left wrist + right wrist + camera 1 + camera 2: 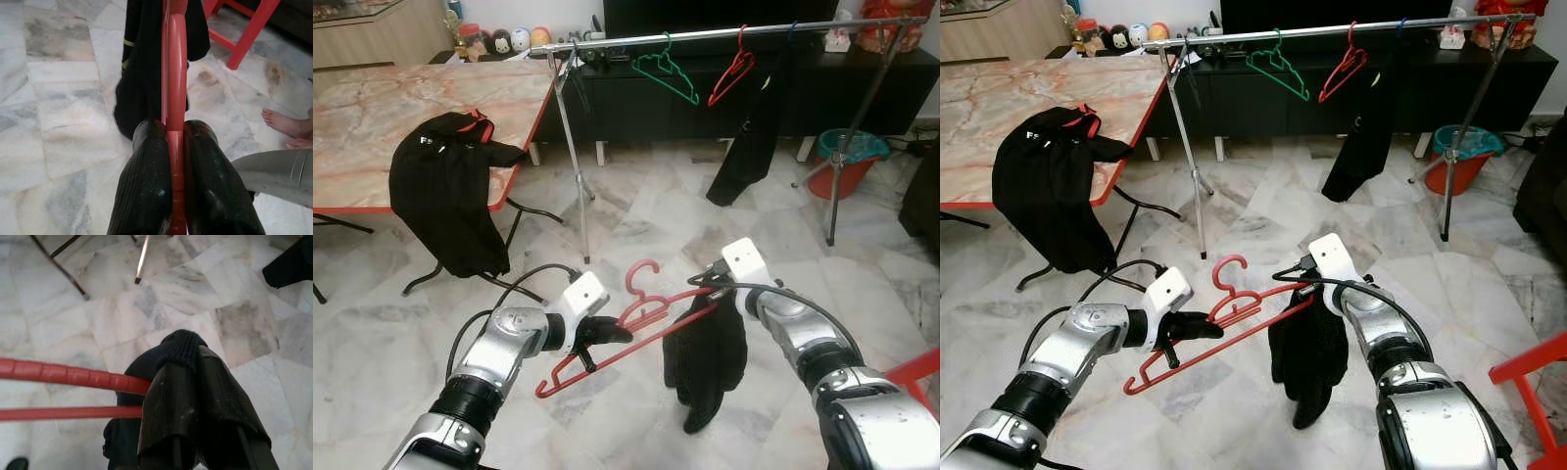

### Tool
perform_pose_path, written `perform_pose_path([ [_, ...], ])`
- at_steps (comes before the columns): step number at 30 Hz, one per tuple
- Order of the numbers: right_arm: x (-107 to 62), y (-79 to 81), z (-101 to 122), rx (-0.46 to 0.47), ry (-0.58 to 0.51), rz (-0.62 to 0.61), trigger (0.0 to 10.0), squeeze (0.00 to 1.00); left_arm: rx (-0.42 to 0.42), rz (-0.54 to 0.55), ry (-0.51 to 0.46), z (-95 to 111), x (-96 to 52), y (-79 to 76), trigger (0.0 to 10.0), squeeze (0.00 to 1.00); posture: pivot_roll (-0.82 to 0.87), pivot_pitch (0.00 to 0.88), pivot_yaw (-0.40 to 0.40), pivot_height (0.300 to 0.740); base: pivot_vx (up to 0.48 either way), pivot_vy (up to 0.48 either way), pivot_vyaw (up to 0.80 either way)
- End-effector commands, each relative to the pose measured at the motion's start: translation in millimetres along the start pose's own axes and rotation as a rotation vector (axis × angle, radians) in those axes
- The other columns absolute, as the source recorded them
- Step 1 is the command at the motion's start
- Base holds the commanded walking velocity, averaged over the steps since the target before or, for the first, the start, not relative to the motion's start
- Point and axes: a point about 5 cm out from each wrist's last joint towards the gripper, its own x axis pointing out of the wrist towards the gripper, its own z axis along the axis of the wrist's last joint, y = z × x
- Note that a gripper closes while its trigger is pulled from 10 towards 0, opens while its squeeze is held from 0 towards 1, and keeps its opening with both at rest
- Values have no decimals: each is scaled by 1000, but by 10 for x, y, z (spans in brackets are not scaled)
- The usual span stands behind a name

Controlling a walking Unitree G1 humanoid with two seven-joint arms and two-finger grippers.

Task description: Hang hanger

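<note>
We are holding the red hanger low before us, left gripper clamping it, right gripper pinching the dark garment, which risks slipping before the rail at twelve o'clock.

A red plastic clothes hanger carries a black knitted garment; grey-veined white marble floor; green wire hanger on a silver rail.

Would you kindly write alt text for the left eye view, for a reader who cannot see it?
Two silver robot arms hold a red hanger above a marble floor: the left gripper grips one end, the right gripper holds a dark garment at the other. Behind stands a clothes rail with a green hanger and another red one.
</note>
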Motion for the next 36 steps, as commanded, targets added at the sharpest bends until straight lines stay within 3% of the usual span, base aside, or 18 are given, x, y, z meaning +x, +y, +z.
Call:
perform_pose_path([
  [1,-7,-15,269,-68,-71,23,10000,0,21,-14,6,2,-2,-5,10000,0,-222,0,38,740,0,0,0],
  [5,-46,-19,311,-206,-50,84,10000,0,44,-27,40,-25,8,-15,10000,0,-226,0,41,740,0,0,0],
  [12,-91,-35,388,-238,-53,97,10000,0,47,5,54,-49,29,9,10000,0,-232,0,41,740,0,0,0],
  [16,-130,13,417,-244,-67,113,10000,0,45,166,67,-54,76,122,10000,0,-233,4,41,740,0,0,0],
  [20,-162,70,385,-246,-74,129,10000,0,47,124,47,-46,101,75,10000,0,-233,4,41,740,0,0,0],
  [28,-230,92,321,-241,-61,127,10000,0,40,215,9,15,136,141,10000,0,-241,10,42,740,0,0,0],
  [31,-269,70,270,-245,-57,114,10000,0,30,72,-25,35,143,34,10000,0,-242,10,43,740,0,0,0],
  [36,-303,21,300,-265,-63,99,10000,0,17,-42,-37,25,93,-36,10000,0,-239,9,44,740,0,0,0],
])
